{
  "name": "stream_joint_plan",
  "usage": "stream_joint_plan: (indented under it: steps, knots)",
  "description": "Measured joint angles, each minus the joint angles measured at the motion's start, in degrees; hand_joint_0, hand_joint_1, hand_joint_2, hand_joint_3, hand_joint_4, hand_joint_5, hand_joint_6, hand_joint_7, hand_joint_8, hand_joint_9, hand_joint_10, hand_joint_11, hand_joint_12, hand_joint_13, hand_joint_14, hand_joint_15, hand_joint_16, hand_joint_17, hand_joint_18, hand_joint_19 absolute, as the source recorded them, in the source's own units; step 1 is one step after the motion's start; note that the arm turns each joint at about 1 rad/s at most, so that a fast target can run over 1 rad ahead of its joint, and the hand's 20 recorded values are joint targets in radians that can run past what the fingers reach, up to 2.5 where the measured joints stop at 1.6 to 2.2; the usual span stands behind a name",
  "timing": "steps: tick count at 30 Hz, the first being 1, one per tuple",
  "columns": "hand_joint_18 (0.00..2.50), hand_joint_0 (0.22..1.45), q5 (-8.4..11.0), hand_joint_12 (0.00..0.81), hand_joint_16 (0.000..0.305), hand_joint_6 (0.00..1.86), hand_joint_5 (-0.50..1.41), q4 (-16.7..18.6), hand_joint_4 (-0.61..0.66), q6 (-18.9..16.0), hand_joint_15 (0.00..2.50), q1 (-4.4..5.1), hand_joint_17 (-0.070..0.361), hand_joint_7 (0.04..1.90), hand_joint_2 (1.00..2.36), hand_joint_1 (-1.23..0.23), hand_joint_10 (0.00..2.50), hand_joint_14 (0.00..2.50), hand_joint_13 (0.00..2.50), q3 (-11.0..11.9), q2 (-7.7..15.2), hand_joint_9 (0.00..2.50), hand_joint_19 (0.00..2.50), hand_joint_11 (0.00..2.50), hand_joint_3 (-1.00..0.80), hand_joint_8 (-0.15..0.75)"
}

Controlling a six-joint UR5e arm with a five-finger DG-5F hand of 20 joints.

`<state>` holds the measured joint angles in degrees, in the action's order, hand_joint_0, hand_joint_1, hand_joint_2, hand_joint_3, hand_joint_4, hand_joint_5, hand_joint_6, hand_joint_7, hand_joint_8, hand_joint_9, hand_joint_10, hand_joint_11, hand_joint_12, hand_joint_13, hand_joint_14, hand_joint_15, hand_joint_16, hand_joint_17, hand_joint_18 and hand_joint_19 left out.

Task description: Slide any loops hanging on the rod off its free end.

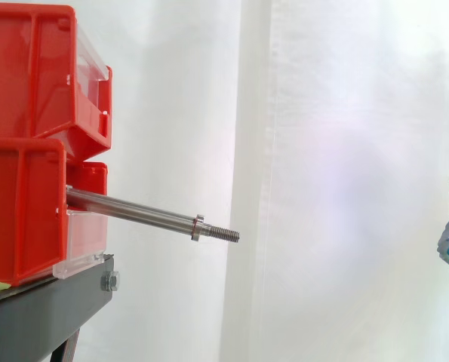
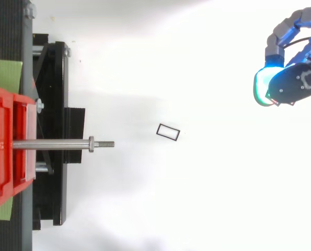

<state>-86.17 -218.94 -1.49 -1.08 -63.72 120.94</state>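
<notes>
- First, at the rod's root: the red bins hold the rod, which slopes slightly down toward its free end.
- Rod: bare polished steel along its whole visible length. Nothing hangs on it.
- Near the free end sit a collar and then a threaded tip. Judgement: a sliding loop could snag on either.
- Just beyond the rod's tip, slightly off its axis and apart from it, a thin black rectangular loop lies flat on the white ground.
- Judgement: the loop is very light and would skid if nudged. I cannot tell whether it is stiff or soft. Pinch one long side.
- Well past the rod's tip and off to one side of its axis is the hand. I cannot tell whether it is wide or closed, and it touches nothing visible.
</notes>
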Motion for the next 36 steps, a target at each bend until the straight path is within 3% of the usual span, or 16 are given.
stream_joint_plan:
  steps: [11, 24, 29, 32, 36]
  knots:
    - [0.65, 0.65, 0.00, 0.338, 0.046, 0.90, -0.17, 0.00, 0.10, -0.05, 0.19, 0.02, 0.103, 0.85, 1.00, -0.85, 0.01, 0.01, 0.60, 0.00, 0.00, 0.80, 0.43, 0.32, -0.50, 0.256]
    - [0.66, 0.61, 0.03, 0.335, 0.045, 0.88, -0.14, 0.00, 0.08, -0.20, 0.19, 0.03, 0.101, 0.91, 1.00, -0.67, 0.01, 0.01, 0.63, -0.01, 0.00, 0.87, 0.44, 0.31, -0.50, 0.262]
    - [0.66, 0.60, -0.03, 0.338, 0.045, 0.89, -0.14, 0.00, 0.07, -0.25, 0.20, 0.05, 0.102, 0.92, 1.01, -0.65, 0.01, 0.01, 0.64, 0.00, 0.00, 0.88, 0.46, 0.32, -0.38, 0.269]
    - [0.66, 0.61, 0.00, 0.343, 0.046, 0.89, -0.15, 0.00, 0.09, -0.26, 0.20, 0.07, 0.103, 0.90, 1.01, -0.71, 0.01, 0.01, 0.63, 0.00, 0.00, 0.86, 0.46, 0.33, -0.36, 0.271]
    - [0.67, 0.62, 0.08, 0.340, 0.045, 0.89, -0.16, 0.00, 0.11, -0.26, 0.19, 0.15, 0.102, 0.87, 1.00, -0.80, 0.01, 0.01, 0.63, 0.00, 0.00, 0.85, 0.44, 0.32, -0.50, 0.261]
